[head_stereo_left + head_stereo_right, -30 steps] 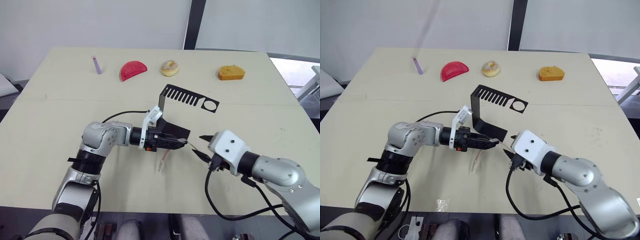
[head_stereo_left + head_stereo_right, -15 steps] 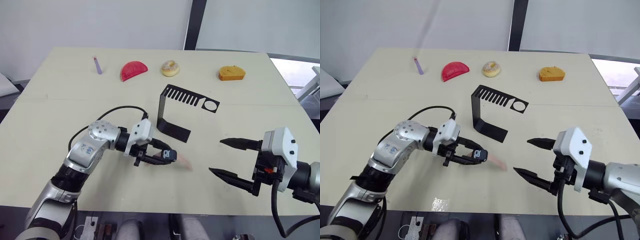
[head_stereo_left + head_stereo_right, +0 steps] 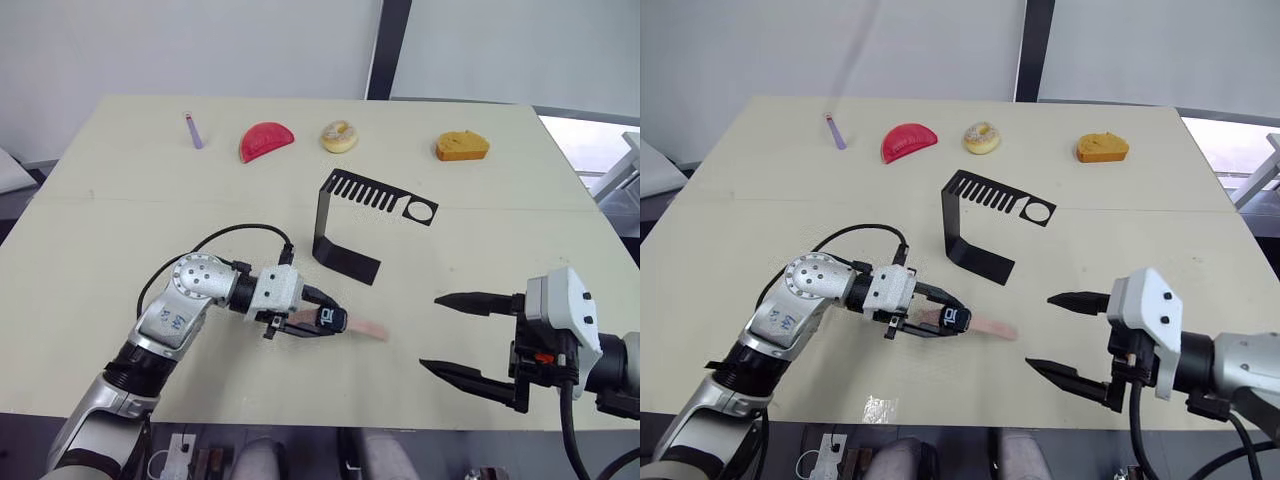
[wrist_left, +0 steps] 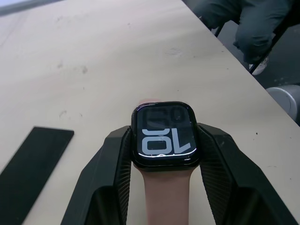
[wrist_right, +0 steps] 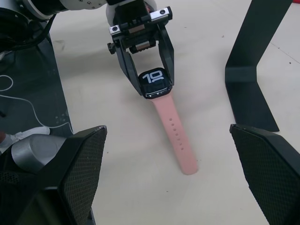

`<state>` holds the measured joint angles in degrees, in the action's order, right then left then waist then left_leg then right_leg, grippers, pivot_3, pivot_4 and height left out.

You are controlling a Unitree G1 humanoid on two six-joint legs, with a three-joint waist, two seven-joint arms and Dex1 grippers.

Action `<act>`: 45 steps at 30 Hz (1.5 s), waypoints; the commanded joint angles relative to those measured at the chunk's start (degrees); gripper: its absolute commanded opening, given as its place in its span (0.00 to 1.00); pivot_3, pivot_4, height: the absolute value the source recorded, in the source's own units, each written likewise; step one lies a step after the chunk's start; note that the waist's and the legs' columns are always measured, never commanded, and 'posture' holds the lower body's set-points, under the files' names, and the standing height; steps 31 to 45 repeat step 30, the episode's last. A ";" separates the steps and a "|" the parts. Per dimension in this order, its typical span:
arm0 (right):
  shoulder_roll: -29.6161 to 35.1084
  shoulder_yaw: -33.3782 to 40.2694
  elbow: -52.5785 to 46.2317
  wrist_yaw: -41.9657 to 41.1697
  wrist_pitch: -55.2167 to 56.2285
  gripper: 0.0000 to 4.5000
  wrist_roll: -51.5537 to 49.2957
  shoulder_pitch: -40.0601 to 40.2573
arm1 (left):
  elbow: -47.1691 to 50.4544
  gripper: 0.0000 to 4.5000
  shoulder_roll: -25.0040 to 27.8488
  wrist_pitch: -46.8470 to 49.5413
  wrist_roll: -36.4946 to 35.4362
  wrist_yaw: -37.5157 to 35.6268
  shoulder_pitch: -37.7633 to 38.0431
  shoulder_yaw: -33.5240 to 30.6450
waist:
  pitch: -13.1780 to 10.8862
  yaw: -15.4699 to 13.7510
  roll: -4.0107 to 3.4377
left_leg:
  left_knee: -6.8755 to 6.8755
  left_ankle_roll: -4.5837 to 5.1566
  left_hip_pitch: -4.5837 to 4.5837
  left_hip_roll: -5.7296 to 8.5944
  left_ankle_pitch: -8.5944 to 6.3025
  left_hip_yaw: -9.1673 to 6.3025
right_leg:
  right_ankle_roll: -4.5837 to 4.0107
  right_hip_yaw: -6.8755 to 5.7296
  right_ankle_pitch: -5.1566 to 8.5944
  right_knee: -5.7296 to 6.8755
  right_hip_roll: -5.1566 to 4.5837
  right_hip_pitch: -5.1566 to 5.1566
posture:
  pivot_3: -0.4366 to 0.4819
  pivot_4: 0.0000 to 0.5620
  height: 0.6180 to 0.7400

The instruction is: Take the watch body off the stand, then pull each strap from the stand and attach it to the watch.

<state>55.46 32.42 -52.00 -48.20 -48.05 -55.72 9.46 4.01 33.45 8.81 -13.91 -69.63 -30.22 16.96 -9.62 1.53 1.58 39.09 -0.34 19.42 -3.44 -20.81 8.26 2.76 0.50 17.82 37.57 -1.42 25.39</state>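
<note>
The left end effector is clamped on the watch body, one black finger on each side of it. A pink strap sticks out from the watch toward 3 o'clock. The left wrist view shows light digits on the watch screen and a second strap between the fingers. The stand sits at 12 o'clock from the watch, apart from it. The right end effector hangs at 3 o'clock, fingers wide apart, holding nothing.

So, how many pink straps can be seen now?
2. One strap runs from the watch body toward the right gripper. The other strap runs back between the left gripper's jaws.
</note>
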 commanded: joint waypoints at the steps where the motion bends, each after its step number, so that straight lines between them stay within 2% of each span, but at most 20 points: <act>1: 0.25 -1.35 -0.97 0.00 2.46 0.99 1.74 1.01 | -0.20 0.35 -1.48 2.46 2.90 2.81 0.92 2.18 | 0.00 -0.05 0.00 | 0.00 0.00 0.00 0.00 0.00 0.00 | 0.00 0.00 0.00 0.00 0.00 0.00 | 0.48 0.27 0.98; 4: 0.20 -3.04 -0.79 0.03 3.81 0.99 3.91 2.03 | -0.43 0.35 -3.05 4.30 4.33 4.21 1.54 3.70 | 0.00 -0.08 0.01 | 0.00 0.00 0.01 0.01 0.00 0.00 | 0.00 0.00 0.00 0.00 0.00 0.00 | 0.48 0.27 0.98; 8: 0.40 -4.06 -0.05 -0.43 5.31 0.99 6.42 3.28 | -1.79 0.35 -3.87 2.12 7.11 5.51 2.61 5.16 | 0.00 0.10 0.00 | 0.00 0.00 -0.02 0.00 0.00 0.01 | 0.00 0.01 0.00 0.01 0.00 0.00 | 0.48 0.27 0.98; 10: 0.47 -4.01 0.51 -1.18 6.17 1.00 7.65 4.12 | -2.10 0.58 -3.85 2.87 7.18 5.83 2.65 4.73 | 0.00 0.05 0.00 | 0.00 0.00 -0.03 0.00 0.00 0.02 | 0.00 0.01 0.00 0.02 0.00 0.00 | 0.48 0.27 0.98; 11: 0.55 -3.66 0.85 -1.80 6.61 1.00 8.14 4.69 | -1.56 0.67 -3.43 4.28 6.03 5.29 2.76 3.79 | 0.00 0.00 0.00 | 0.00 0.00 -0.03 0.00 0.00 0.02 | 0.00 0.01 0.00 0.02 0.00 0.00 | 0.48 0.27 0.98; 14: 0.80 -1.49 2.00 -3.69 7.54 1.00 8.76 6.36 | 1.77 1.00 -0.91 11.39 -0.14 3.03 3.16 -1.02 | 0.00 0.03 0.00 | 0.01 0.00 -0.01 0.00 0.00 0.02 | 0.00 0.01 0.00 0.02 -0.01 0.00 | 0.48 0.27 0.98; 15: 0.96 -0.01 2.45 -4.66 7.64 1.00 8.69 7.08 | 3.30 1.00 1.01 14.19 -3.83 1.20 3.41 -3.97 | 0.00 0.09 0.01 | 0.01 0.00 -0.02 -0.01 0.00 0.02 | 0.00 0.01 0.00 0.03 -0.01 0.00 | 0.48 0.27 0.98; 17: 1.28 4.76 3.95 -7.33 7.18 1.00 7.69 8.96 | 5.78 1.00 7.91 19.55 -11.74 -4.37 4.49 -11.44 | -0.02 0.37 0.04 | 0.00 -0.01 -0.01 -0.06 0.00 0.03 | -0.01 0.00 0.01 0.07 0.02 0.03 | 0.48 0.27 0.98; 19: 1.64 9.42 5.74 -10.10 6.71 1.00 7.20 10.84 | 5.62 1.00 15.60 24.16 -16.44 -8.71 5.56 -17.45 | -0.03 0.42 0.05 | -0.01 -0.09 -0.06 -0.14 0.02 0.03 | -0.13 -0.02 0.07 0.13 0.06 0.04 | 0.48 0.27 0.98; 23: 2.06 17.18 10.41 -16.40 6.98 1.00 7.79 14.52 | 3.61 1.00 25.89 29.12 -20.46 -11.89 8.18 -26.26 | -0.02 0.06 0.03 | -0.03 -0.08 -0.17 -0.10 0.00 0.03 | -0.14 -0.04 0.09 0.09 0.02 -0.05 | 0.48 0.27 0.98; 26: 2.85 21.90 13.37 -19.87 6.49 1.00 8.42 16.35 | -0.36 1.00 32.36 27.36 -19.57 -14.68 12.42 -33.38 | -0.03 0.02 0.05 | -0.04 -0.03 -0.15 -0.10 -0.03 0.04 | -0.11 -0.06 0.09 -0.01 0.01 -0.07 | 0.48 0.27 0.98; 30: 3.39 23.68 16.99 -23.03 7.73 1.00 9.44 16.71 | -0.59 1.00 33.69 26.22 -19.85 -14.02 15.06 -36.32 | -0.04 -0.09 0.07 | -0.08 -0.02 -0.16 -0.08 -0.06 0.03 | -0.12 -0.09 0.09 -0.09 0.00 -0.11 | 0.48 0.27 0.98; 45: 3.39 23.68 16.99 -23.03 7.73 1.00 9.44 16.71 | -0.59 1.00 33.69 26.22 -19.85 -14.02 15.06 -36.32 | -0.04 -0.09 0.07 | -0.08 -0.02 -0.16 -0.08 -0.06 0.03 | -0.12 -0.09 0.09 -0.09 0.00 -0.11 | 0.48 0.27 0.98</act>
